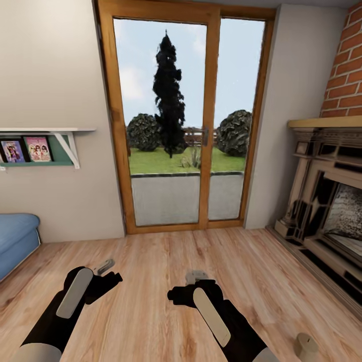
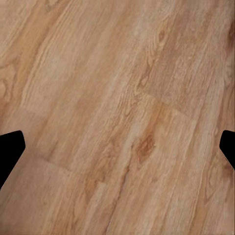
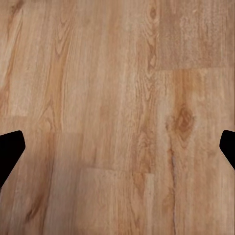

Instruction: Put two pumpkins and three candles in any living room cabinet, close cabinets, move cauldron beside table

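Head view looked across a living room's wood-plank floor (image 1: 166, 261) toward a tall wooden-framed glass door (image 1: 186, 120), through which a dark conifer, rounded shrubs, a lawn and a grey paved strip were visible under a pale sky. Both arms were held low over the bare boards near the bottom edge of the view. The left gripper (image 1: 106, 270) and the right gripper (image 1: 196, 277) each hung above the floor with nothing between their fingers; in both wrist views the dark fingertips (image 2: 11, 149) (image 3: 11, 149) sat at opposite edges of the picture, spread wide apart over plain planks.

On the left wall, a white bracketed shelf (image 1: 48, 131) topped a green rack holding two picture books (image 1: 26, 150) standing upright, covers facing the room. Below it, the rounded corner of a blue upholstered seat (image 1: 15, 236) met the floor's left edge. Along the right wall stood an ornate dark fireplace surround (image 1: 327, 201) with a pale mantel, red brick (image 1: 349, 65) rising above it. A small tan cylindrical candle (image 1: 305, 347) stood upright on the floor near the bottom right corner, just beside the right forearm. No pumpkins, cauldron or cabinet appeared before the robot.
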Available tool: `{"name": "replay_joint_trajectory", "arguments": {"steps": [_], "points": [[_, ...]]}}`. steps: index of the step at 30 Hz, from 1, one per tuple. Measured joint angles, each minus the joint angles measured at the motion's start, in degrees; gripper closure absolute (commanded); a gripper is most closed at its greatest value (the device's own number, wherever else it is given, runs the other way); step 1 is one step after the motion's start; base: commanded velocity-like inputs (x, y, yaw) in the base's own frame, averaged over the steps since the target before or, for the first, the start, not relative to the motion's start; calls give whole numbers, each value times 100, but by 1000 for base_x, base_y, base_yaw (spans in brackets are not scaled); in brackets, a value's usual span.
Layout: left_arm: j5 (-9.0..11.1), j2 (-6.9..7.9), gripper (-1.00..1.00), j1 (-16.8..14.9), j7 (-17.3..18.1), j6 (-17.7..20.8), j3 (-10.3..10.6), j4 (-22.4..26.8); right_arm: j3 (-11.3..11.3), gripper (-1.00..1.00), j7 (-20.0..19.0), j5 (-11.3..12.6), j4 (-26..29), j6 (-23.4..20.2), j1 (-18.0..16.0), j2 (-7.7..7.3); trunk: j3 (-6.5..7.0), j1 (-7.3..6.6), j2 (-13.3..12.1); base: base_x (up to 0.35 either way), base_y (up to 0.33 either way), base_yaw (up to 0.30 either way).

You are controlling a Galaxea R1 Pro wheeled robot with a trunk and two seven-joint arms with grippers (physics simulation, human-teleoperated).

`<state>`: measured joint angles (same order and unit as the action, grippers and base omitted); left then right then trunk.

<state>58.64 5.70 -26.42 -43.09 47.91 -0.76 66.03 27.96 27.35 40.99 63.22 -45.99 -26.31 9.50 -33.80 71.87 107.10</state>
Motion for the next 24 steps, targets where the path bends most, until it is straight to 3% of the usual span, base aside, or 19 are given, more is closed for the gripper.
{"name": "replay_joint_trajectory", "arguments": {"steps": [9,24], "points": [[-2,0,-100,-1,-2,-5,7,5,-1,-100,-5,-1,-7,-1,0,0,-11,0,0,340,52,-75],[-1,-1,-100,-1,-3,-1,8,8,-2,-100,-8,-1,-6,-1,1,-1,-74,0,0,340,18,-241]]}}
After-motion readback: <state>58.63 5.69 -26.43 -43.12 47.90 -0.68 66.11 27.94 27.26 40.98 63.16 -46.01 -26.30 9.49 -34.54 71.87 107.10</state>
